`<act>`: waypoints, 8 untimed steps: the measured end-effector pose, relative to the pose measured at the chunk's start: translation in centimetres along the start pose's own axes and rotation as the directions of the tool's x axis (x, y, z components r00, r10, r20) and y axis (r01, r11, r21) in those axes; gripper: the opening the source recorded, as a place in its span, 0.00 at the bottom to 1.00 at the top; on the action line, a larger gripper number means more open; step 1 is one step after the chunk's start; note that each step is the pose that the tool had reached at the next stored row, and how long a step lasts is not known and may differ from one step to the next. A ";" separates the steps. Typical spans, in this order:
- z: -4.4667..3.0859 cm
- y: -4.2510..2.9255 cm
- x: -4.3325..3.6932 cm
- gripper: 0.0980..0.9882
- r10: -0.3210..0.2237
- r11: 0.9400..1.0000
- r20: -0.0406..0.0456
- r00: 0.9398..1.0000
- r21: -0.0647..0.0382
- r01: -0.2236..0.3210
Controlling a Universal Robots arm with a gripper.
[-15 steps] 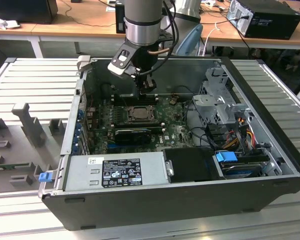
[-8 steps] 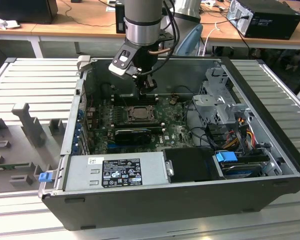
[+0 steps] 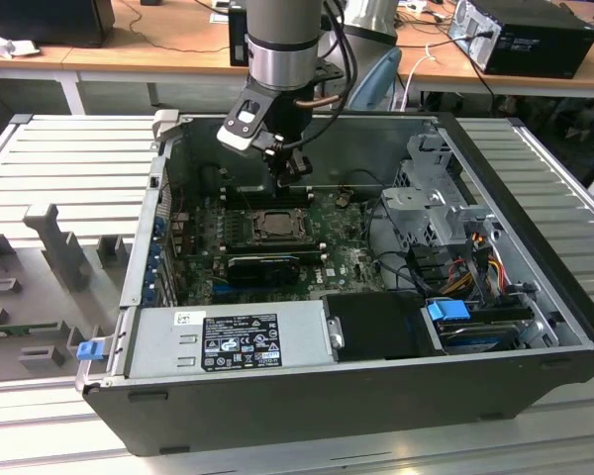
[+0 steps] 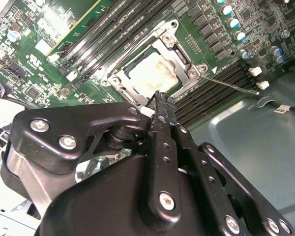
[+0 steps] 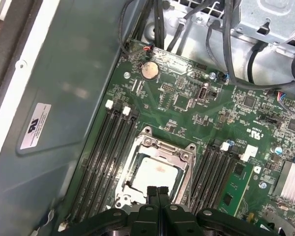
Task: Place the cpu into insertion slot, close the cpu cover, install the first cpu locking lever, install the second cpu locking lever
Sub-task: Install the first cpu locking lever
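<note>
The cpu (image 5: 155, 174), a pale square chip, lies in the insertion slot (image 5: 132, 184) on the green motherboard (image 5: 187, 105). The silvery cpu cover (image 5: 186, 158) lies flat around it. In the second wrist view the cpu (image 4: 152, 73) shows through the cover's (image 4: 189, 59) window. One thin wire lever (image 4: 231, 84) sticks out sideways over the memory slots. Another lever (image 4: 142, 42) runs along the cover's side. My gripper (image 5: 158, 192) hovers just above the socket's edge, shut, fingers pressed together with nothing between them. The exterior view has the gripper (image 3: 293, 184) just behind the socket (image 3: 274, 224).
Long black memory slots (image 5: 105, 157) flank the socket on both sides. Cables (image 5: 206, 29) and a drive cage (image 3: 431, 203) crowd the exterior view's right. A power supply (image 3: 233, 339) sits at the case's front. The case walls (image 3: 307, 406) enclose the board.
</note>
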State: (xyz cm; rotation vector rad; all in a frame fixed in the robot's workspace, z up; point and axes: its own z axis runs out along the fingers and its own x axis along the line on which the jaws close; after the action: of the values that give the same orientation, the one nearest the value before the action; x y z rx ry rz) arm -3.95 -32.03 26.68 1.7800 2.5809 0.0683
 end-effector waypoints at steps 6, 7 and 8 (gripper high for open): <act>0.00 0.00 0.00 0.01 -0.023 1.000 -0.001 1.000 0.000 0.023; 0.00 0.00 0.00 0.01 -0.026 1.000 -0.001 1.000 0.001 0.026; 0.00 0.00 0.00 0.01 -0.031 1.000 -0.001 1.000 0.001 0.031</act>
State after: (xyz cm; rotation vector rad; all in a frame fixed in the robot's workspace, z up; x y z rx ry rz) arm -3.95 -32.03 26.67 1.7400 2.6089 0.0685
